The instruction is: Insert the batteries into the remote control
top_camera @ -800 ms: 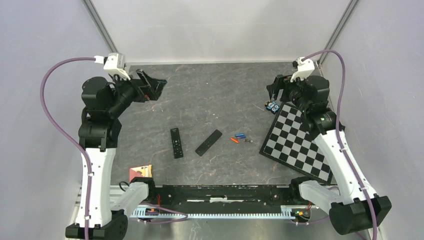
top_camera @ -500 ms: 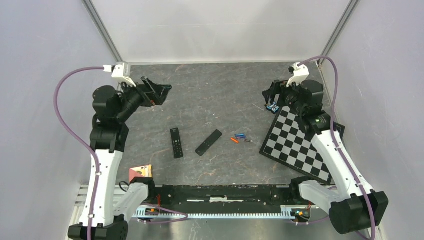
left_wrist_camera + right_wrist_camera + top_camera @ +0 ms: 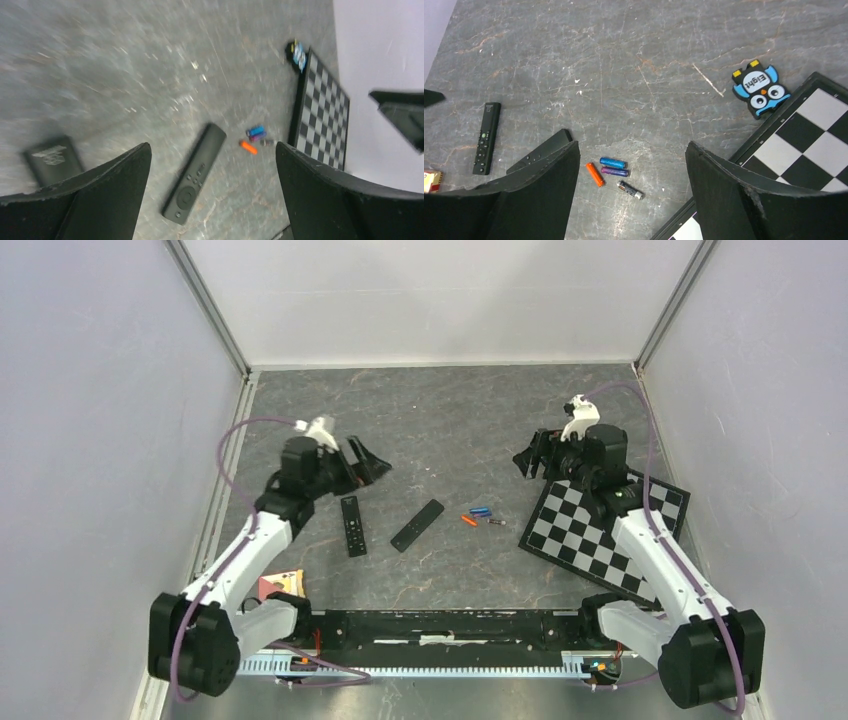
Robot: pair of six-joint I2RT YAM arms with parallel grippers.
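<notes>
Black left gripper [image 3: 366, 461]: jaws wide apart, nothing held. Versus the earlier frames, that arm has swung out of the back-left corner and dropped toward centre. The gripper now hangs just behind the far end of the left remote [image 3: 352, 525].

Right gripper [image 3: 528, 462]: also wide open, holding nothing. It has shifted slightly inward and lower, and sits over the far corner of the chessboard [image 3: 600, 530]. Nothing on the tabletop [image 3: 430, 420] has moved since then.

- Left remote lies buttons up, roughly lengthwise. The left wrist view shows only one end; the gripper's finger [image 3: 95, 192] covers the rest.
- Right remote [image 3: 417, 525] lies diagonally just beside it, not touching, buttons up. In the right wrist view a finger [image 3: 524, 200] hides a small part of it.
- Orange battery [image 3: 594, 174], blue battery [image 3: 613, 162], purple battery [image 3: 614, 171] and dark-and-silver battery [image 3: 630, 190] lie loose on the tabletop between the right remote and the chessboard. Blue and purple are side by side, parallel and about touching. Orange is just beside them toward the remote, tilted. Dark-and-silver is slightly apart, toward the board.
- Owl-shaped blue tag [image 3: 756, 89] lies at the chessboard's far edge, under the right gripper.
- Small red box [image 3: 280, 585] sits near the left arm's base, well apart from the rest.
</notes>
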